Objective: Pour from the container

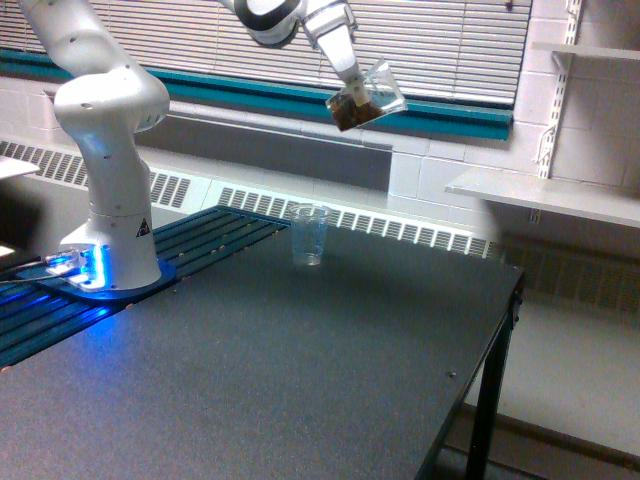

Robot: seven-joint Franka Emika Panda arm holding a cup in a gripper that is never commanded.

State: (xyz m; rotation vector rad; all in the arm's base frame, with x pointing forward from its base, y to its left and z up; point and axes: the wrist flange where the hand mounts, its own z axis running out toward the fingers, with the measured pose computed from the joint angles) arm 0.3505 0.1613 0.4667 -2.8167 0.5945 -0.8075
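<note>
Leftmost, the white arm's base [108, 240] stands on a blue-lit mount at the dark table's [300, 370] edge. Centre, a ribbed clear cup [309, 234] stands upright on the table. Above and slightly toward the exterior view's right, the gripper [352, 82] is closed around the container [366, 96], a small transparent cup held high before the blinds, tilted, with brown granules gathered in its lower end.
</note>
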